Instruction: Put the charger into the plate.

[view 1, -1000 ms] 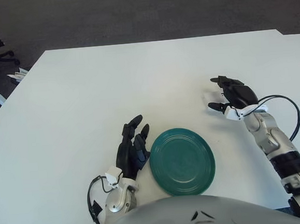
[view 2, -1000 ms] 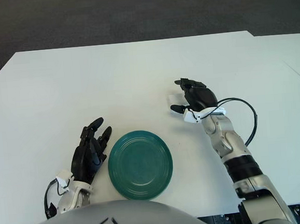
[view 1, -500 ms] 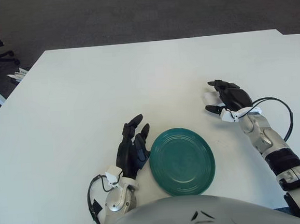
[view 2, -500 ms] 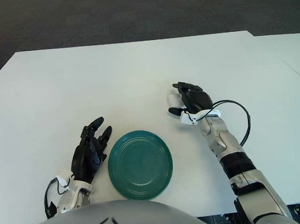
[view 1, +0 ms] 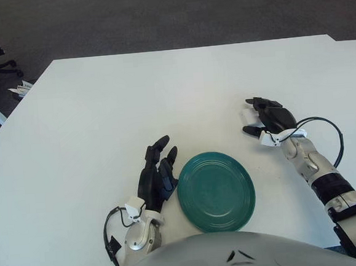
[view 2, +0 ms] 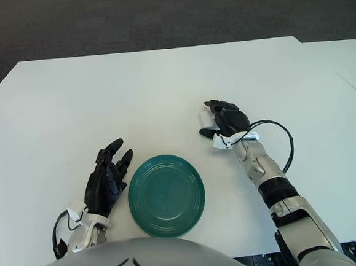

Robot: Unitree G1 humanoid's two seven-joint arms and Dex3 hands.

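A: What lay where?

B: On the white table point(view 1: 101, 102) the green plate point(view 1: 216, 191) sat empty near the front edge. The left hand point(view 1: 157, 178) showed just beside its left rim, fingers loosely extended, holding nothing.

A: And the charger?

B: The small white charger point(view 1: 247, 113) was beyond the plate, to its right, under the right hand point(view 1: 265, 119), whose fingers were open around it. They hadn't gripped it yet. I'd judge reaching underway; next comes grasping, lifting and carrying it to the plate.

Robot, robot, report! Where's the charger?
Right hand open over white charger, right of and beyond green plate. Left hand open, idle beside plate's left rim. Plate empty, path clear.
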